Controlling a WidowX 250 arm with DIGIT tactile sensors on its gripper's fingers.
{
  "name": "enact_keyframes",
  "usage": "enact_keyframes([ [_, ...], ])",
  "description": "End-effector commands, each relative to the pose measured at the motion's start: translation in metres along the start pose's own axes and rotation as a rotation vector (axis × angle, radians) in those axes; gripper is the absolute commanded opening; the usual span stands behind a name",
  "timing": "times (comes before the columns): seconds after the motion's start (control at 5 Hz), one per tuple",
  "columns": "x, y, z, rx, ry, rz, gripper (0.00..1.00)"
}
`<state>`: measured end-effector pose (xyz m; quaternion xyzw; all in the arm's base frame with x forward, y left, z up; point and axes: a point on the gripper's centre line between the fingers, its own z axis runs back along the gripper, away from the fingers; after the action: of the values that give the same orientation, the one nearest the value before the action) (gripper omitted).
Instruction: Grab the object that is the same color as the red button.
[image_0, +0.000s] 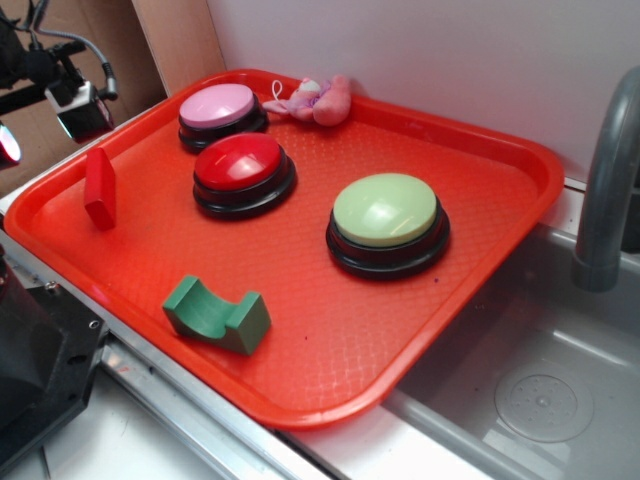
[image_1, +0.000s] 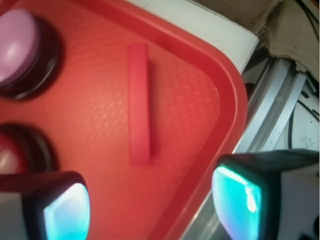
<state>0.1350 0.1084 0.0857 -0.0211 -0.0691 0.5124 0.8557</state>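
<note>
- The hand is mostly cut off: the wrist view shows only its two finger pads at the bottom edge, glowing teal, spread wide with nothing between them.
- In the exterior view the arm is only a dark cluster of cables and a bracket at the top left corner; the fingers themselves I cannot make out there.
- The red block stands on its narrow edge near the left rim of the red tray, apart from the buttons; from the wrist view it shows only as a thin strip, same colour as the tray, so its outline is faint.
- The red button sits right of the block, mid-tray; in the wrist view only part of its red dome and black base shows at the left edge.
- The pink button is behind it, near the back rim, just beside a small pink plush toy whose shape is hard to read.
- The green button and the green arch block lie well apart from the red block.
- Open tray floor lies between block and red button; on the block's other side the raised rim is close.
- The tray overhangs a grey sink; the faucet is cut off at the right.
</note>
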Motion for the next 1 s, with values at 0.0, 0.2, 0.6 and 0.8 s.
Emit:
enact_keyframes([
  [0.0, 0.020, 0.010, -0.035, -0.008, -0.019, 0.105, 1.00],
  [0.2, 0.025, 0.009, -0.058, -0.029, -0.012, 0.133, 1.00],
  [0.6, 0.025, -0.001, -0.073, -0.039, -0.021, 0.075, 1.00],
  [0.8, 0.022, -0.003, -0.073, -0.020, -0.027, 0.083, 0.00],
])
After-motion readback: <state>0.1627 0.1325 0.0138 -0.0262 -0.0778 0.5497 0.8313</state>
